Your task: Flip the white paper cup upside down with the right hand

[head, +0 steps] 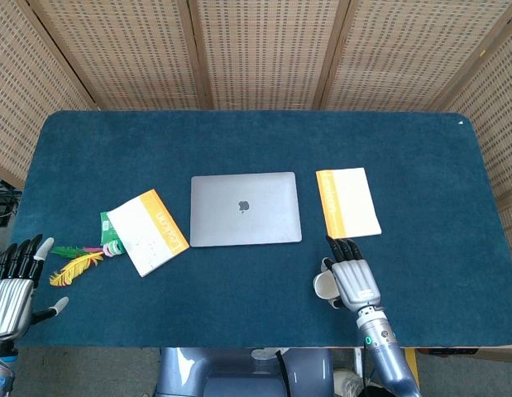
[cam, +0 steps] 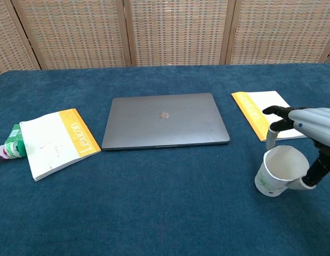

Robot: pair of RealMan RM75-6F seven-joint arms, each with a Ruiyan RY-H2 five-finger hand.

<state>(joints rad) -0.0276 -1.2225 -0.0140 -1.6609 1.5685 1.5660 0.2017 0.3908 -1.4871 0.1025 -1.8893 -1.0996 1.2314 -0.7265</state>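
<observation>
Cup (cam: 275,176) (green print) in right hand (cam: 308,140); notebook (cam: 54,143) reads "Lexicon".

Laptop (head: 246,209) sits mid-table (head: 239,141), lid down. Left of it lies a booklet (head: 148,231) at a slant, and tucked against that booklet's left edge is a small packet (head: 112,235). Further left, near the table's front-left corner, the feathers (head: 76,263) lie just beside the packet. Right of the laptop lies a second booklet (head: 347,203), apart from it. In front of that second booklet, near the table's front edge, stands the paper cup (cam: 279,172), mouth up. The right hand (head: 353,277) is over the cup's right side, fingers reaching toward the second booklet, thumb against the cup's near wall. The left hand (head: 14,285) hangs off the front-left corner, left of the feathers.
</observation>
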